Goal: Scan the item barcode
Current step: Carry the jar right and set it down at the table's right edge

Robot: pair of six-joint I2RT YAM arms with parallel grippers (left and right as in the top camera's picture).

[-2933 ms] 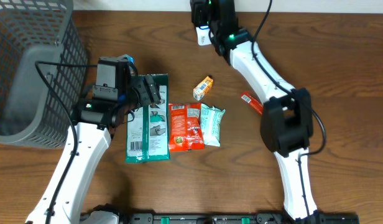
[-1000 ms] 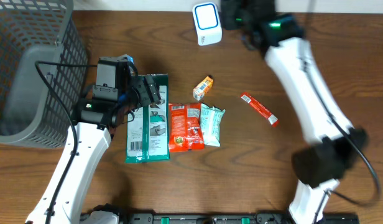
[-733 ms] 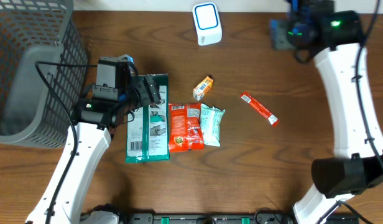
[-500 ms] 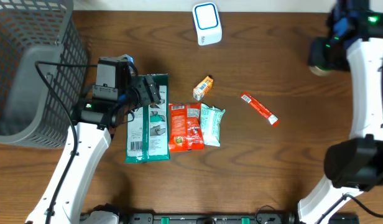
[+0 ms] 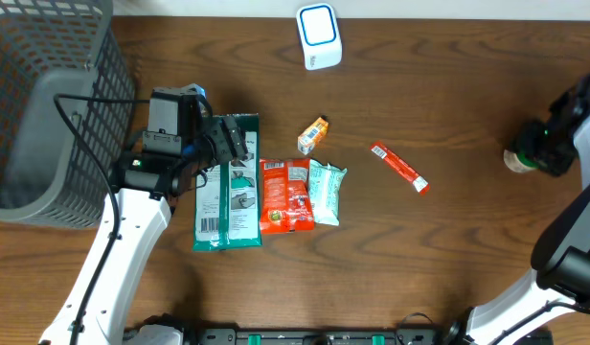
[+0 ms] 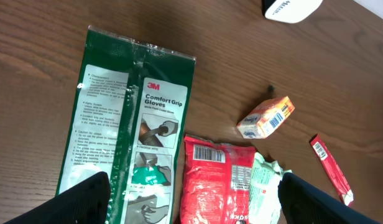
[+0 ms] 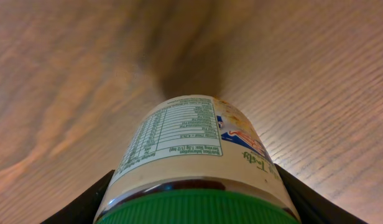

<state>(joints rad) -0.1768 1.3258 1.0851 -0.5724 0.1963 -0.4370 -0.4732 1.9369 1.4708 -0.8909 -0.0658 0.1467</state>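
Observation:
My right gripper (image 5: 546, 151) is at the table's far right edge, shut on a jar (image 5: 519, 159) with a green cap. In the right wrist view the jar (image 7: 186, 140) fills the space between both fingers (image 7: 86, 200), its white nutrition label facing up, wood below it. The white scanner (image 5: 319, 36) with a blue face stands at the back middle, far from the jar. My left gripper (image 5: 223, 144) hovers open over the top of a green glove packet (image 5: 228, 196), nothing between its fingers (image 6: 86, 199).
A grey mesh basket (image 5: 46, 115) fills the back left. Beside the glove packet lie a red pouch (image 5: 285, 196) and a pale green pouch (image 5: 326, 192). A small orange box (image 5: 314, 134) and a red stick packet (image 5: 400, 167) lie mid-table.
The right arm has swung from beside the scanner at the back to the far right edge and nearer the front, carrying the jar. The left arm has not moved.

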